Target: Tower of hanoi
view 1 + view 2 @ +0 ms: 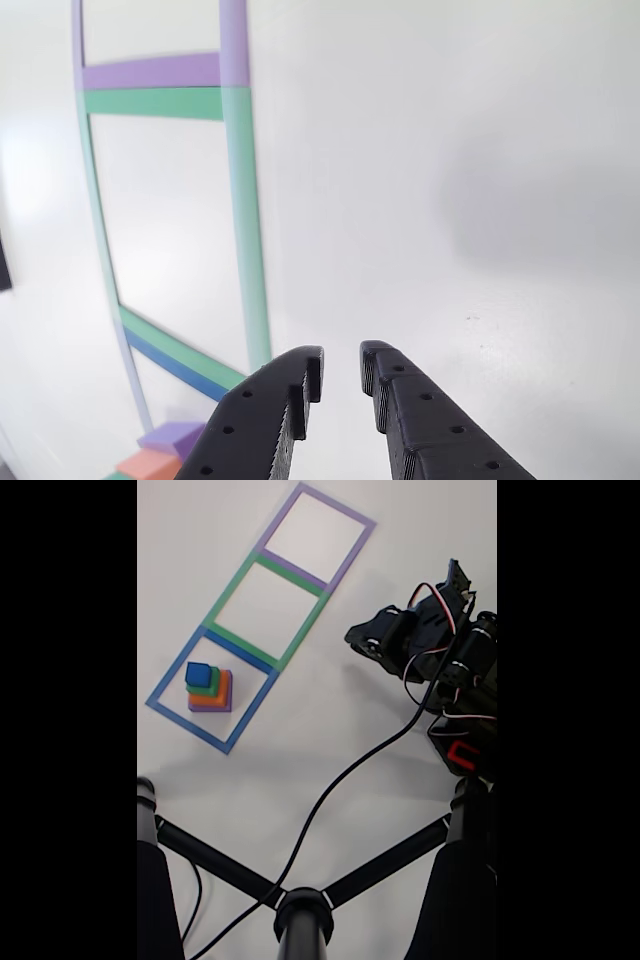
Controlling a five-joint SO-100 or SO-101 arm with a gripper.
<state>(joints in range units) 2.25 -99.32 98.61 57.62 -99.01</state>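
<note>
**Desk:** What do I have on the feeds?

**Operator:** My gripper (342, 375) hangs above the white surface (480, 150), its two black fingers (270, 405) slightly apart with nothing between them. In the fixed view the arm (440, 640) sits at the right, black with red and white wires, and a black cable (340, 790) trails down from it.

**Desk:** And the cubes?

**Operator:** The stack of cubes (208, 688) stands well apart from my gripper, to its left in both views, inside the blue square outline (165, 705). The dark blue cube (198, 674) is on top, then the green cube (212, 685), the orange cube (222, 692) and the purple cube (205, 708) at the bottom. On the camera behind the fingers I catch just a corner of the stack at the lower left, purple and orange faces showing.

**Desk:** Anything else on the surface?

**Operator:** A green square outline (225, 605) and a purple square outline (280, 520) continue the row beyond the blue one, each touching its neighbour. Black stand legs (215, 865) cross the bottom of the fixed view.
</note>
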